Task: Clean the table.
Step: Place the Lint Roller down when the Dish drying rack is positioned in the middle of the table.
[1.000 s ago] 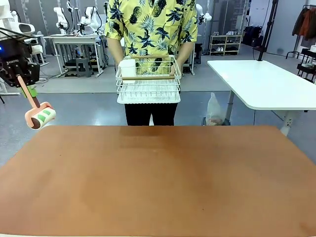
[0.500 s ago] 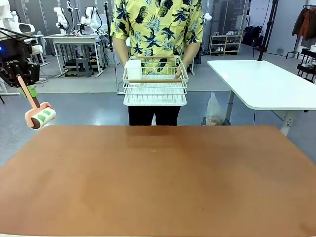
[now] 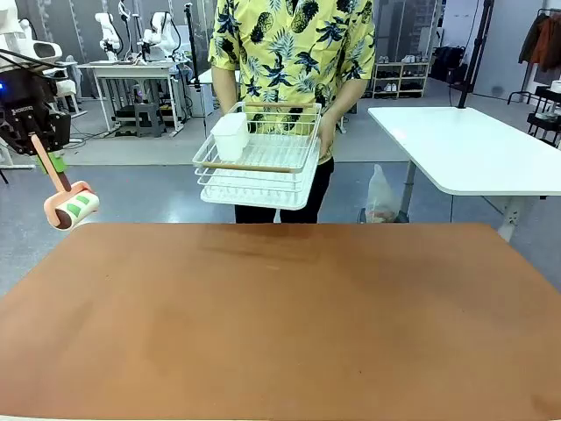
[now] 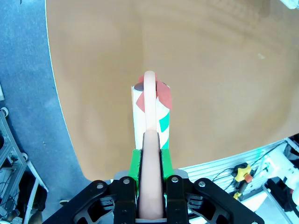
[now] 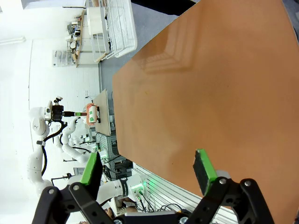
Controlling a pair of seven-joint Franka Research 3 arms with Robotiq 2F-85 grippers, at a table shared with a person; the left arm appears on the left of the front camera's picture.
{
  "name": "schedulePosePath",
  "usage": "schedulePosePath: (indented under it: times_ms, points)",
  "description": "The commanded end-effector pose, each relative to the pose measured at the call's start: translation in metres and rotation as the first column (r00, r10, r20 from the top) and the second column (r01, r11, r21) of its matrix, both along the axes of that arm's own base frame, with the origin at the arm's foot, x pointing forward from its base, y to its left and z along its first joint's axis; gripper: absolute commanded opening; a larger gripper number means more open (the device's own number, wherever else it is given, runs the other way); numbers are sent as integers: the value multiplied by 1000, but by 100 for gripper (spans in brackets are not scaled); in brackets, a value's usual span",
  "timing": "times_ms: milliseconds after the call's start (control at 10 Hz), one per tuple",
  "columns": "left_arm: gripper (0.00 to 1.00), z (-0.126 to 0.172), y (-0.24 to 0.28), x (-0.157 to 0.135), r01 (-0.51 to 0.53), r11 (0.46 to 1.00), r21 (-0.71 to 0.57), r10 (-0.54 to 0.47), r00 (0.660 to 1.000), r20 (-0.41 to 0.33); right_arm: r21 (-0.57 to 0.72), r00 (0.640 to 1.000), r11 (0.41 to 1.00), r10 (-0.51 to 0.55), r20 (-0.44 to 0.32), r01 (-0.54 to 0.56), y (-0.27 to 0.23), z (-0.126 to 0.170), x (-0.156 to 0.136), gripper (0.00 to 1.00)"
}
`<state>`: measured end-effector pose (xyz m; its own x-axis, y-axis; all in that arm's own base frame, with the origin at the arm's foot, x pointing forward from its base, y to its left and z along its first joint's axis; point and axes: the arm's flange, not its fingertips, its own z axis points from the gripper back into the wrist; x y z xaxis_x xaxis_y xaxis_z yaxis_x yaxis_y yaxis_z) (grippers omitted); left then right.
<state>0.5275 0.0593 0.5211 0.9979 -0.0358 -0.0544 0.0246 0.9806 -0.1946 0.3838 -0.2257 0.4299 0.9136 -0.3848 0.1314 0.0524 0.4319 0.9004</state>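
Your left end effector (image 4: 150, 186) was clamped on the lint roller (image 3: 70, 207) handle; the table (image 3: 280, 316) lay below and rightward, roller axis crosswise.

Bare table (image 3: 280, 324), rack (image 3: 256, 162) beyond

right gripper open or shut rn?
Open. In the right wrist view the right gripper has its green pads spread wide apart above the table, nothing between them.

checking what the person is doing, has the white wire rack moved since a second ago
Yes. The white wire rack has come lower and nearer the table's far edge, tilting; judged against the white side table, it also shifted slightly to picture left.
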Motion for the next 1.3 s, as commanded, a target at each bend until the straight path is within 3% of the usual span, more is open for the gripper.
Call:
schedulePosePath:
  times_ms: [0,1200]
  points:
    - [21,5,0,-4,-3,1000,10,3,1000,-7,3,1000,1000,3,6,-3,0,3,-1,100]
    - [21,5,0,-4,-3,1000,10,3,1000,-7,3,1000,1000,3,6,-3,0,3,-1,100]
